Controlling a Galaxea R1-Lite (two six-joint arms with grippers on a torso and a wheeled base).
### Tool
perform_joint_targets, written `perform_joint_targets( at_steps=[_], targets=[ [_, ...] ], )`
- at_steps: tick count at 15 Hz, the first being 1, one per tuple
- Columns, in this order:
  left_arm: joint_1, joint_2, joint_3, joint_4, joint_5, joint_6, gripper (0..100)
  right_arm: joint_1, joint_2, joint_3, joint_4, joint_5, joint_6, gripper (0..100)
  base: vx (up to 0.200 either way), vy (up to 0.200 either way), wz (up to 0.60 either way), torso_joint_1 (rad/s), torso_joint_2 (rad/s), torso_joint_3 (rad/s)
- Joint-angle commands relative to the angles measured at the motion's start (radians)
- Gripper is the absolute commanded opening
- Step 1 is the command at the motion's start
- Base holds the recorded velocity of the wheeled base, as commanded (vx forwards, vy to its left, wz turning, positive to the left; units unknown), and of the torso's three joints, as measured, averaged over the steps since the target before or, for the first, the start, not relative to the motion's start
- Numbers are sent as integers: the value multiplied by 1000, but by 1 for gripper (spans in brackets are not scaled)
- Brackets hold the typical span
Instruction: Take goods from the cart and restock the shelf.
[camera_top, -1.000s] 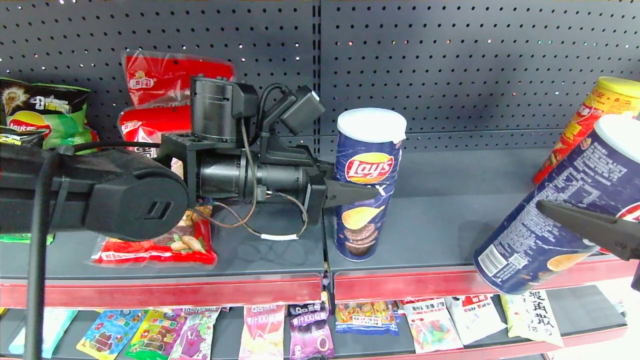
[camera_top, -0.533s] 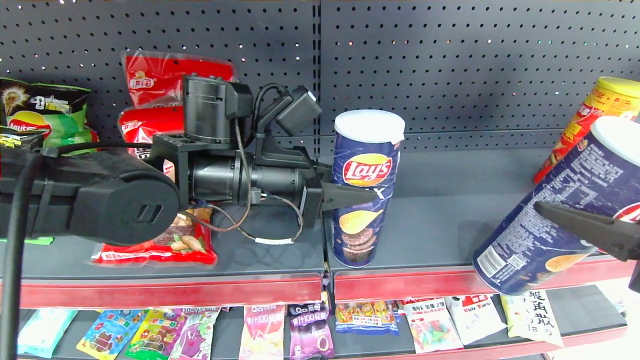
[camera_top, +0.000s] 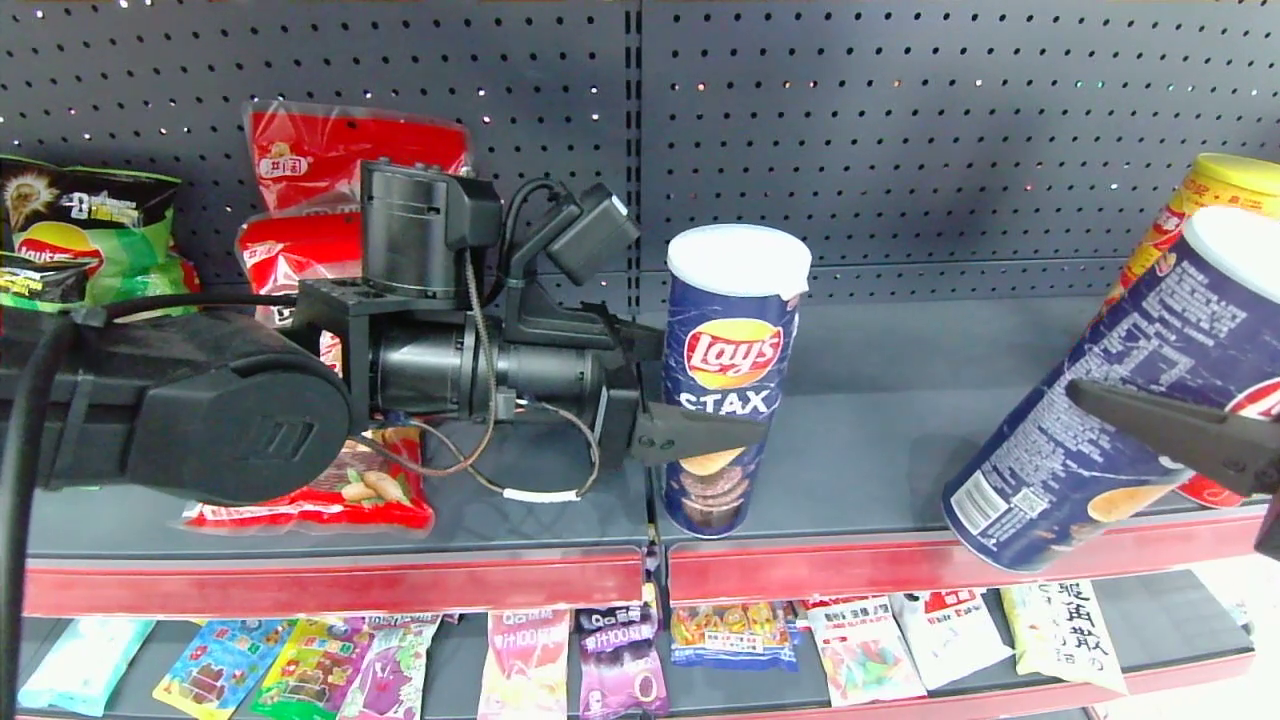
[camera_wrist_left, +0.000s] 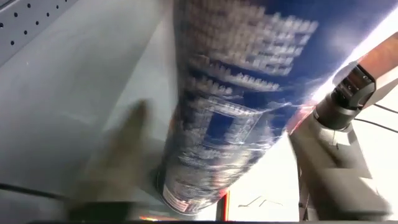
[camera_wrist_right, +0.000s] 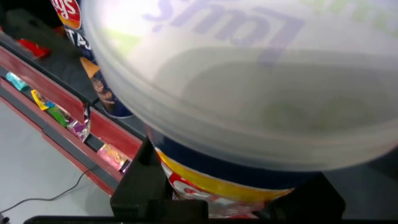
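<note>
Placing step, we judged: L gripper (camera_top: 735, 432) was letting go of the upright can (camera_top: 735, 300), base at the shelf (camera_top: 870, 440) front. R gripper (camera_top: 1100, 402) gripped a 2nd can (camera_top: 1130, 330), tilted off the edge. Next: finish letting go w/o tipping.

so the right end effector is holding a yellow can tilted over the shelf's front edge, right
No, the can in the right end effector is blue, not yellow; the head view shows it, tilted over the shelf's front edge. The yellow-topped can is behind it.
</note>
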Motion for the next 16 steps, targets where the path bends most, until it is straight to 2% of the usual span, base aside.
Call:
perform_joint_targets(
  at_steps=[1,3,5,7,14,16],
  targets=[
    [0,-4,4,0,0,1,100,5,57,-53,0,1,0,0,0,0,0,0,0,0],
    [5,-23,25,-1,6,1,100,17,125,-110,0,6,0,0,0,0,0,0,0,0],
    [8,-63,79,0,50,1,100,34,205,-157,-2,6,0,0,0,0,0,0,0,0],
    [28,-104,137,0,55,1,100,35,292,-217,-6,4,0,0,0,0,0,0,0,0],
    [126,-228,294,-1,55,1,100,43,534,-421,-2,43,3,0,0,0,0,0,0,0],
    [163,-274,335,0,57,1,100,81,608,-507,1,43,4,0,0,0,0,0,0,0]
  ],
)
